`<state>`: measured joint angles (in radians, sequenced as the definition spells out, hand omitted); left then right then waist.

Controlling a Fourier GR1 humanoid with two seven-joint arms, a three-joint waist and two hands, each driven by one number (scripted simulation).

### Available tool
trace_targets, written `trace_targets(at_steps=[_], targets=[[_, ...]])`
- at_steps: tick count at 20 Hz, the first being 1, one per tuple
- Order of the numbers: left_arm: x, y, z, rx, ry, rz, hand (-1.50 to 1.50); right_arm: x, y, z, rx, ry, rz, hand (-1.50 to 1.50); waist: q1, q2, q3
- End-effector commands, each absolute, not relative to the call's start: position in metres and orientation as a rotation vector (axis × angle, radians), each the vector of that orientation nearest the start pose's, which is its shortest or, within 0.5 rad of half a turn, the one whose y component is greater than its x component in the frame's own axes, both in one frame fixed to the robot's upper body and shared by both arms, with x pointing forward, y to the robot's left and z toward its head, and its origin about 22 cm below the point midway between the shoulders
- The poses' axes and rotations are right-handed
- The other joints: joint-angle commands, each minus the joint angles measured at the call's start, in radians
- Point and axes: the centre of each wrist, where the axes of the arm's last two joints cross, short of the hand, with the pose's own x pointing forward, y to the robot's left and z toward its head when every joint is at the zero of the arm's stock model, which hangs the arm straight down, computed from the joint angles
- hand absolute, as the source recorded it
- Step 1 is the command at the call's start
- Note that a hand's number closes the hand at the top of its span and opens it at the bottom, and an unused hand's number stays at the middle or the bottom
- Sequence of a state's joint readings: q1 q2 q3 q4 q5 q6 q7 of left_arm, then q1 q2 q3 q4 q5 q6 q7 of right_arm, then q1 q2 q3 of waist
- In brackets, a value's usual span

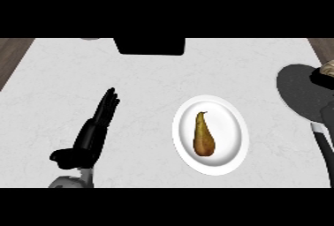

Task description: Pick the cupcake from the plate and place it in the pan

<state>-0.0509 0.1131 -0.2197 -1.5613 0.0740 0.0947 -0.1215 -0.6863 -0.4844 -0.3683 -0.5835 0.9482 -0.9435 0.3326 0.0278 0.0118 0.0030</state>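
While the left hand (91,132) rests, fingers straight and together, a brown-yellow pear (204,134) lies on the white plate (229,114) to its right, grey pan (300,92) beyond, on a pale marbled counter (150,79).

Lighting: bright, flat, diffuse, looks overhead. Counter (143,88) reads pale grey-white edge to edge, marbling faint. Plate (228,132), just off centre toward 4 o'clock, is the brightest patch, near pure white, with thin grey shading on its rim at its own 5 o'clock side. Pear (204,137) on it is evenly lit, darker brown at the fat end. Left hand (88,137) at 8 o'clock is nearly a black silhouette. Pan (297,92) at 3 o'clock is flat dark grey. Wood strips (13,53) at 10 and 2 o'clock look dimmer.
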Motion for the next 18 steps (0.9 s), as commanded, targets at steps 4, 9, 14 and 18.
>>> trace_targets(at_steps=[4,9,14,18], targets=[[0.248,0.189,0.003,-0.089,-1.716,-0.171,0.0,0.369,-0.44,0.062,-1.751,-1.137,-0.217,1.5,0.017,0.008,0.002],[0.255,0.178,0.009,-0.113,-1.716,-0.161,0.0,0.348,-0.451,0.027,-1.394,-0.845,-0.01,-1.5,0.03,0.021,0.003],[0.256,0.187,0.014,-0.128,-1.733,-0.168,0.0,0.362,-0.446,0.042,-1.184,-0.958,-0.06,-1.5,0.045,0.023,0.006],[0.259,0.187,0.022,-0.133,-1.731,-0.177,0.0,0.353,-0.46,0.046,-1.214,-1.06,-0.098,-1.5,0.04,0.022,0.007]])
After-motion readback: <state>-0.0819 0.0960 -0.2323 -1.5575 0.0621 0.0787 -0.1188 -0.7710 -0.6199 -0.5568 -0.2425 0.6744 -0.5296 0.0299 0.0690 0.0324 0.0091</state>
